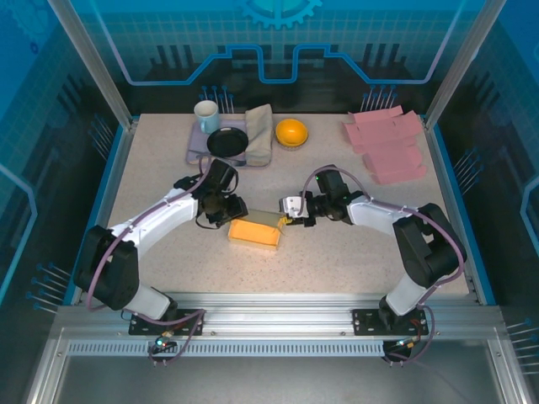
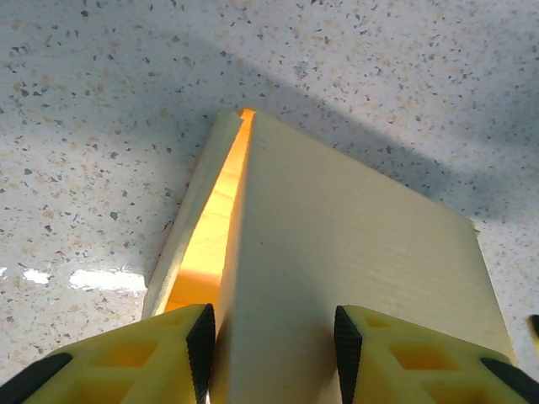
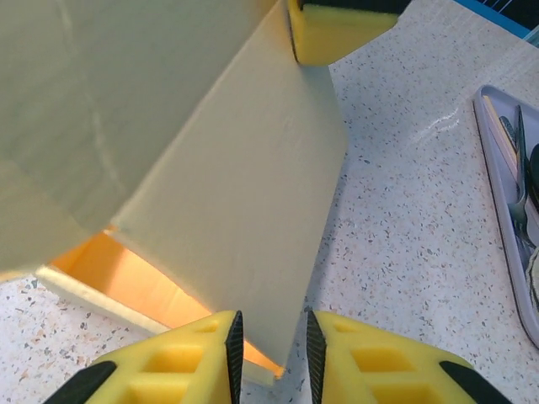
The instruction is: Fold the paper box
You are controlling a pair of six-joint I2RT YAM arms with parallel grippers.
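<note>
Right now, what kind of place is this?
Probably a robot lab test booth: a speckled table fenced by blue printed walls, with practice props like a mug, an orange bowl and flat pink boxes.

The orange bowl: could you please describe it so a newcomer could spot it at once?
Look along the far edge of the speckled table, between the grey tray on the left and the pink sheets on the right. The orange bowl sits there alone, the only round, bright orange thing.
</note>
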